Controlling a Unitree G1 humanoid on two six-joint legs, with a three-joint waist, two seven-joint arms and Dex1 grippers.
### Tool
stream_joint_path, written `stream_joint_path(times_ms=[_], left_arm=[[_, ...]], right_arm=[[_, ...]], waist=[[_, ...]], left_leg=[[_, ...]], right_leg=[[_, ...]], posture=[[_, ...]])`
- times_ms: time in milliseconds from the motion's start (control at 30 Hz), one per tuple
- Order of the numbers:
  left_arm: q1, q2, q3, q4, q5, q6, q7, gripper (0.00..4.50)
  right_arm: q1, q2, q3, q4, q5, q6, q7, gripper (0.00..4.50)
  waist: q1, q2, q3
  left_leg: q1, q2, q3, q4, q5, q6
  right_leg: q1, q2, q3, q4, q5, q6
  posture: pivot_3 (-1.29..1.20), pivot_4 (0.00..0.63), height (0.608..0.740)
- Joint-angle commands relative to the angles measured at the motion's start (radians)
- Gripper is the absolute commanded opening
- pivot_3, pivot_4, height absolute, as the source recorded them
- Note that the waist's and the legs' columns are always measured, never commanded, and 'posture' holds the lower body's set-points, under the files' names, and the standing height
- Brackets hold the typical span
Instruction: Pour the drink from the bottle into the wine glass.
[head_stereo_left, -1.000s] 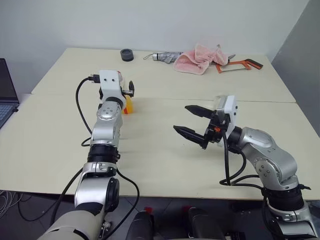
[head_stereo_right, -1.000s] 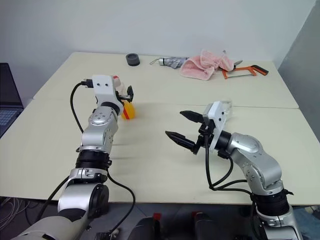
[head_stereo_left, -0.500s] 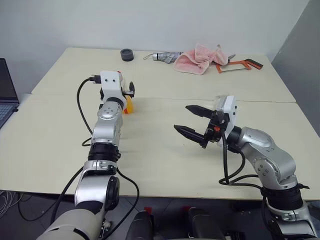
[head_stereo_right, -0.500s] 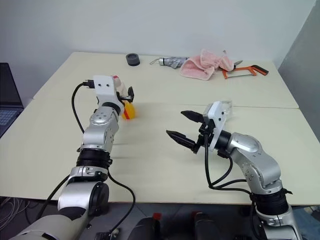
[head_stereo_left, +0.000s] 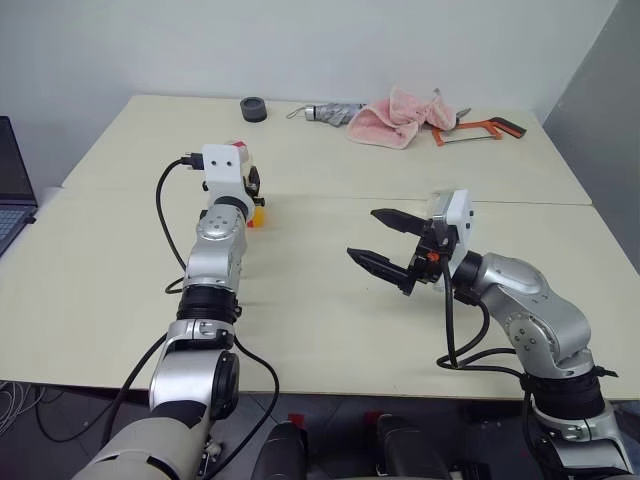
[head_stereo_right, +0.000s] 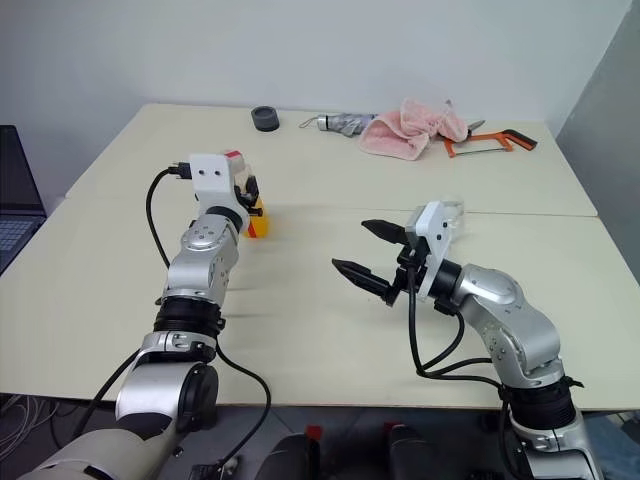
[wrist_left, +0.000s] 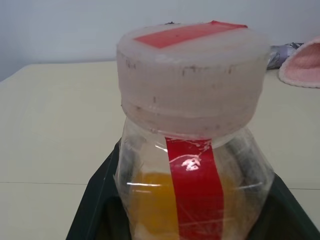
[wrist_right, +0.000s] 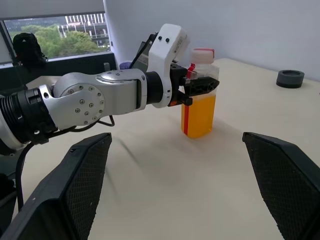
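From the head views we saw the left gripper (head_stereo_left: 254, 186) clamped on the bottle (head_stereo_right: 254, 208), which stood upright on the table (head_stereo_left: 320, 300) at its left half, while the right gripper (head_stereo_left: 384, 243) hung over the middle with its jaws wide apart. In the left wrist view the bottle's cap (wrist_left: 191, 76) rose above the drink (wrist_left: 150, 202). In the right wrist view the black fingers (wrist_right: 200, 86) pinched the bottle just below its cap.
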Motion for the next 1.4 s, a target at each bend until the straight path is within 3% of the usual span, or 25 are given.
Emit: stream_joint_path(times_ms=[33, 167, 400, 700, 900, 1400], left_arm=[[-0.001, 0.01, -0.008, -0.07, 0.004, -0.047, -0.018, 1.85], [0.038, 0.014, -0.022, -0.131, -0.008, -0.058, -0.076, 1.85], [0.105, 0.016, -0.046, -0.25, -0.087, -0.008, -0.262, 1.85], [0.206, 0.066, -0.188, -0.441, -0.239, 0.034, -0.729, 1.84], [0.226, 0.112, -0.264, -0.48, -0.298, 0.034, -0.979, 1.84], [0.2, 0.093, -0.313, -0.42, -0.291, -0.028, -1.164, 1.84]], right_arm=[[-0.016, 0.008, -0.006, -0.017, -0.002, -0.028, -0.001, 4.5], [-0.016, 0.012, -0.004, -0.018, -0.012, -0.039, -0.005, 4.5], [-0.006, 0.003, -0.022, -0.028, -0.012, -0.039, -0.004, 4.5], [0.078, -0.114, -0.058, -0.14, 0.01, 0.033, -0.008, 4.5], [0.038, -0.083, -0.049, -0.2, 0.044, 0.127, -0.105, 4.5], [-0.049, 0.015, 0.053, -0.155, -0.032, 0.119, -0.165, 4.5]], waist=[[0.0, 0.0, 0.0], [0.0, 0.0, 0.0], [0.0, 0.0, 0.0], [0.001, 0.0, 0.0], [-0.005, 0.0, 0.0], [-0.003, 0.001, 0.0]], left_leg=[[-0.001, 0.0, 0.0, 0.0, 0.0, 0.0], [-0.011, 0.001, 0.0, 0.003, 0.002, -0.003], [-0.013, 0.0, 0.001, 0.003, 0.002, -0.004], [-0.013, 0.0, 0.001, 0.003, 0.002, -0.003], [-0.011, 0.0, 0.002, 0.004, 0.0, 0.0], [-0.011, 0.0, 0.002, 0.005, 0.0, 0.0]], right_leg=[[-0.001, 0.0, 0.0, 0.0, 0.0, 0.0], [-0.012, 0.0, 0.0, 0.003, 0.0, 0.0], [-0.013, -0.002, 0.001, 0.003, 0.001, 0.0], [-0.013, -0.002, 0.001, 0.003, 0.001, 0.0], [-0.013, 0.002, 0.002, 0.004, 0.0, 0.0], [-0.013, 0.002, 0.002, 0.006, 0.0, 0.0]], posture=[[0.0, 0.15, 0.74], [0.0, 0.15, 0.74], [0.0, 0.15, 0.74], [0.0, 0.15, 0.74], [0.0, 0.15, 0.74], [0.0, 0.15, 0.74]])
